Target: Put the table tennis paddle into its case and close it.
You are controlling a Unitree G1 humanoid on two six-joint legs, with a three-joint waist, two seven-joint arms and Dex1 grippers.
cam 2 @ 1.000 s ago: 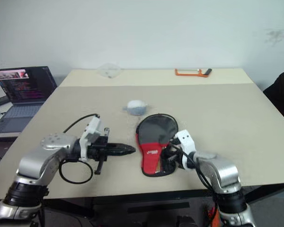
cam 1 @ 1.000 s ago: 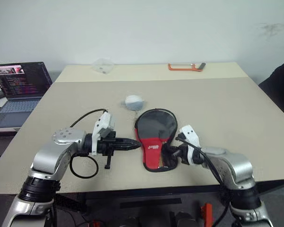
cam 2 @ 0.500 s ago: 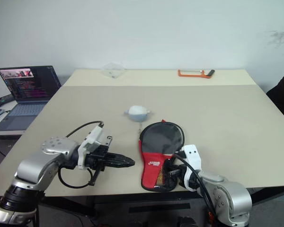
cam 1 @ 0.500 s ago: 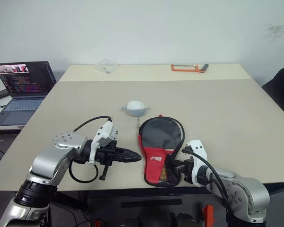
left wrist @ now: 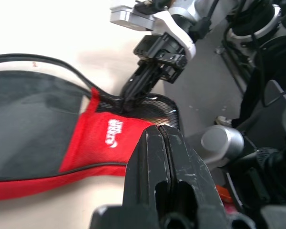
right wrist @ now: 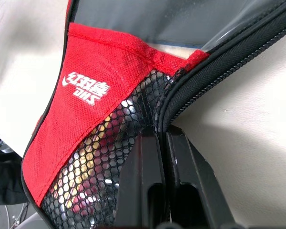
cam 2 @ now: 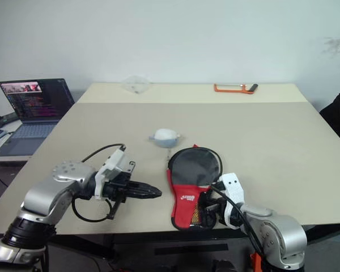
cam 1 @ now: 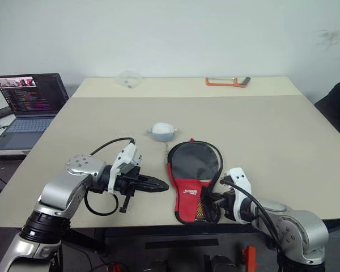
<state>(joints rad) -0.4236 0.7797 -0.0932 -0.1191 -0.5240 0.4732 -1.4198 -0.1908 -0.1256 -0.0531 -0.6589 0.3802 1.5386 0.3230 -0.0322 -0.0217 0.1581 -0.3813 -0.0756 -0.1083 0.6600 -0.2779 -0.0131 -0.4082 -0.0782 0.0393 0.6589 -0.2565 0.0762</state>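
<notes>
Right wrist view: case [right wrist: 88, 100] edge pinched in right tool [right wrist: 163, 143].

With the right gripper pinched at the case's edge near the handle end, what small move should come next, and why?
Probably keep drawing the right gripper along the zip edge of the case. It is shut on that black zip seam beside the mesh, and the paddle seems already inside, its handle showing through the mesh. The shut left gripper sits just beside the case and could press it steady.
</notes>
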